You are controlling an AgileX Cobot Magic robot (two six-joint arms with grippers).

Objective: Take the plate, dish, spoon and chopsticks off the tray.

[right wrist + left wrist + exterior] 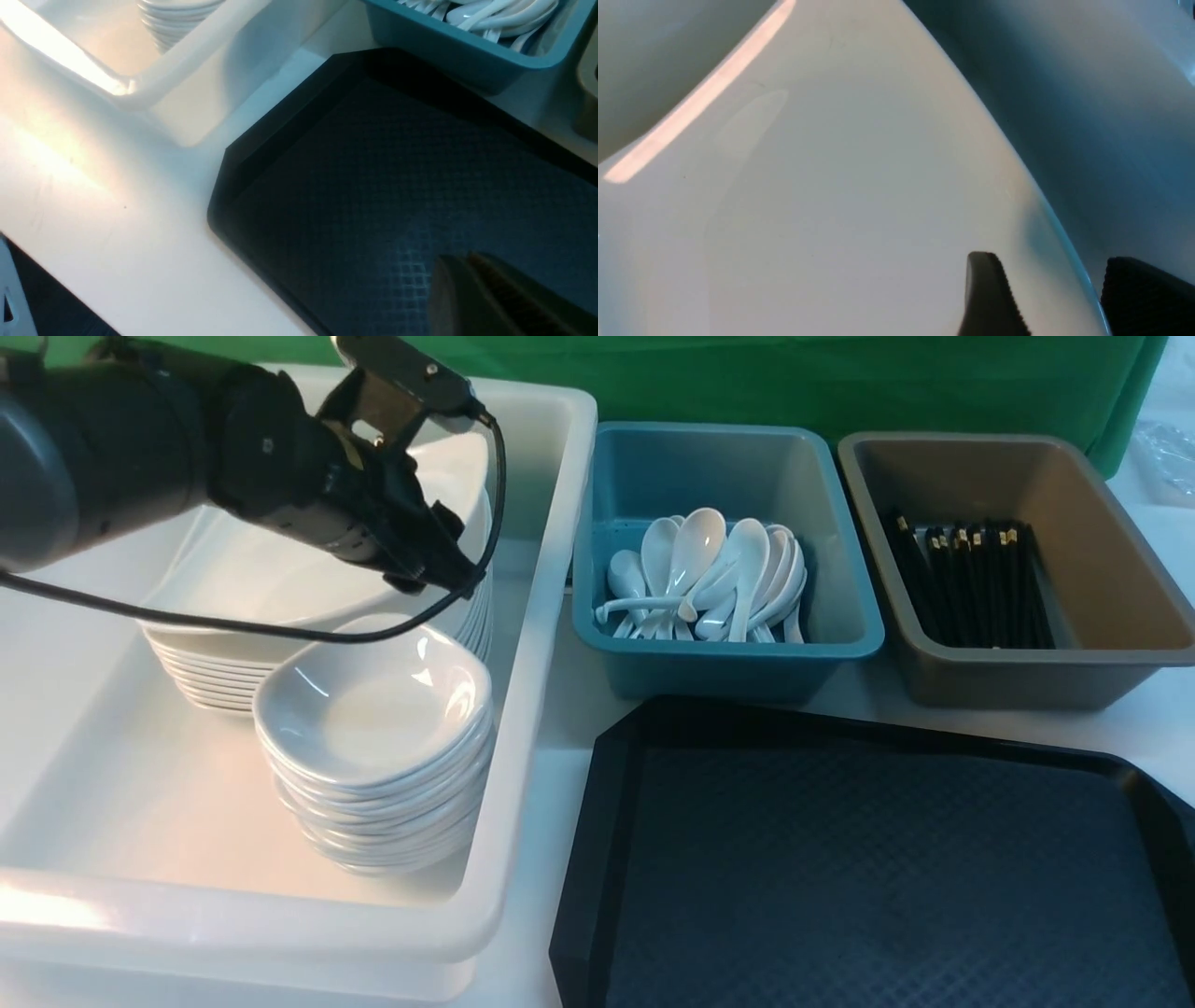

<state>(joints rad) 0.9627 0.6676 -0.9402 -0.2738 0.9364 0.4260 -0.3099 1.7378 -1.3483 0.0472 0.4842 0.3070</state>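
White worktop (84,205) carrying, from largest to smallest: white tub (537,644) at the robot's left, holding a stack of large square plates and a stack of small dishes (373,747) nearer the camera; black tray (887,868) at front right, crosshatched surface bare across all that shows; teal bin (728,644) with white spoons (709,574); brown bin (1102,644) with black chopsticks (971,583), long axes running away from the camera. Top plate (243,569) of the stack lying directly under and against the left hand (439,565), rim between the two parted fingers (990,298) in the left wrist view, inner finger over the plate's face, outer finger beyond its edge; grip judged released, plate still tilted, its far side raised off the stack. Right hand (472,284) with fingers together, empty, hanging high over the tray, out of the front view. Judged stage: clearing complete or nearly so, every kind of task ware seen only in tub or bins. Coming move judged a straight withdrawal of the left hand off the plate's rim, up and back out of the tub.
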